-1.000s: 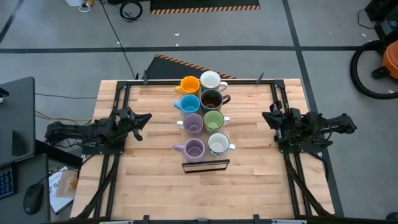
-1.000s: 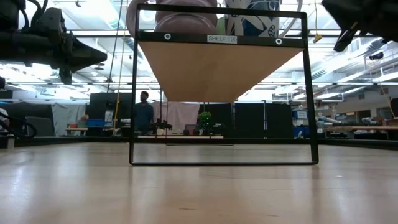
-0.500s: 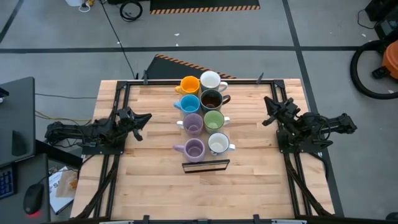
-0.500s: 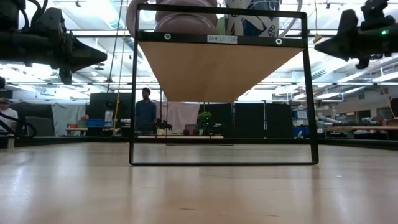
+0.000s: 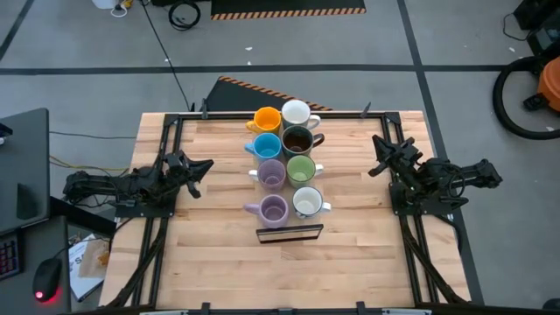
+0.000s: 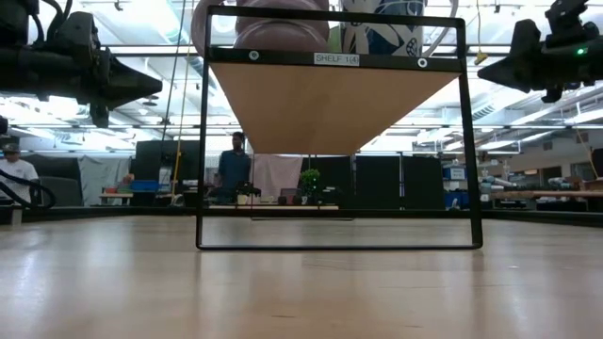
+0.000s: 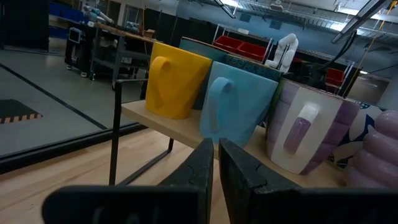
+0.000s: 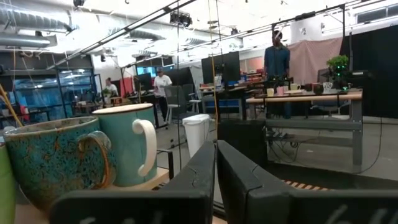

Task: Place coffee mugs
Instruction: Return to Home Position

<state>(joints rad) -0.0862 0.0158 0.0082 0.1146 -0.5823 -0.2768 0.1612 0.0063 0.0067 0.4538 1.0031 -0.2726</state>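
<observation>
Eight colourful handled mugs (image 5: 271,172), two rows — left hand (image 7: 216,150), right hand (image 8: 216,154) closed, empty.

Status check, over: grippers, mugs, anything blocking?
Left gripper shut, empty, left of shelf; right gripper shut, empty, right of it. Eight mugs on shelf, two rows of four. Nothing seen blocking either arm.
</observation>
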